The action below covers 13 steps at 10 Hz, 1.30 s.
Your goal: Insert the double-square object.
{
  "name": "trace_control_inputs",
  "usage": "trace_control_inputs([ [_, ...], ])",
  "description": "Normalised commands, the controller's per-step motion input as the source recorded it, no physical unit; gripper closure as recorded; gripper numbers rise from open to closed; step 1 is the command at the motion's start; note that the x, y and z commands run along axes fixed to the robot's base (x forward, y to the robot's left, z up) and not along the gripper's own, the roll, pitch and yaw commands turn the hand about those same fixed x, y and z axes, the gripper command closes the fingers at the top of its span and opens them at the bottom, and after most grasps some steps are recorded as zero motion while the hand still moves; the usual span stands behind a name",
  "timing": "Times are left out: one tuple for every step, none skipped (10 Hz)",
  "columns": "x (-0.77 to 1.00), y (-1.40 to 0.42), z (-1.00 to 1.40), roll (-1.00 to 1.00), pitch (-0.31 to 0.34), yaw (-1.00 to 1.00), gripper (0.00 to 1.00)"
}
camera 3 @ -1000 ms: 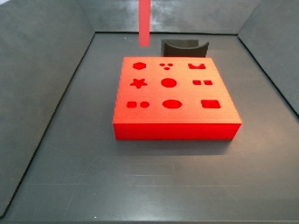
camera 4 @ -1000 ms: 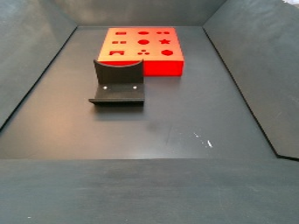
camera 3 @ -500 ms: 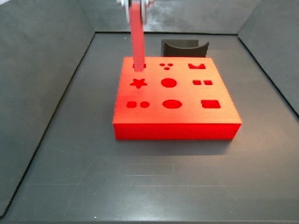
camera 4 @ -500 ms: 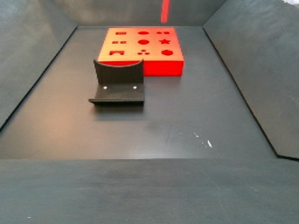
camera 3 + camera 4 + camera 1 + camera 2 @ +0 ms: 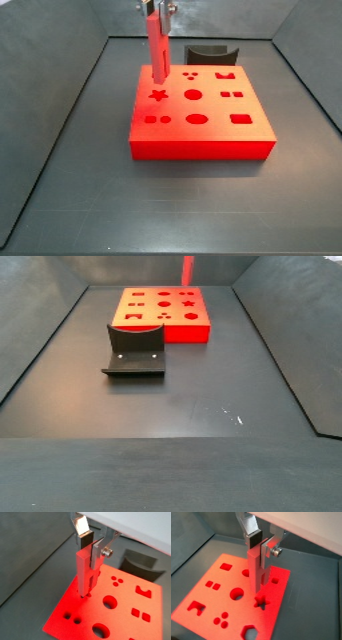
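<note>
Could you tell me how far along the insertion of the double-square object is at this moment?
Done: the gripper is shut on the double-square object, held upright. In hand: in a side view the peg hangs over the red block near its far corner. Left: its lower end looks close above the surface, not in any hole, so aligning and inserting remain.

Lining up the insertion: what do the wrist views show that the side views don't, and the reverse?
Only the wrist views give a close look at the gripper, its jaws shut on the long, thin, bright red double-square peg, and the peg's lower end over the big flat red block with shaped holes. Only the side views show the dark grey notched fixture whole. Both show peg and block.
</note>
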Motion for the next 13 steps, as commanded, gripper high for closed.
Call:
trace_control_inputs([
  [0.47, 0.00, -0.14, 0.10, 0.000, -0.62, 1.00],
  [0.36, 0.00, -0.07, 0.05, 0.000, -0.75, 1.00],
  [0.33, 0.00, 0.00, 0.01, 0.000, -0.78, 1.00],
  [0.43, 0.00, 0.00, 0.00, 0.000, -0.70, 1.00],
  [0.51, 0.00, 0.00, 0.00, 0.000, -0.61, 1.00],
  [0.55, 0.00, 0.00, 0.01, 0.000, -0.58, 1.00],
  [0.56, 0.00, 0.00, 0.02, 0.000, -0.56, 1.00],
  [0.56, 0.00, -0.03, 0.04, 0.000, -0.55, 1.00],
  [0.55, 0.00, -0.13, 0.10, 0.013, -0.52, 1.00],
  [0.54, 0.00, -0.17, 0.12, 0.043, -0.49, 1.00],
  [0.53, 0.00, -0.24, 0.16, 0.059, -0.48, 1.00],
  [0.53, 0.00, -0.22, 0.15, 0.064, -0.48, 1.00],
  [0.54, 0.00, -0.18, 0.14, 0.090, -0.45, 1.00],
])
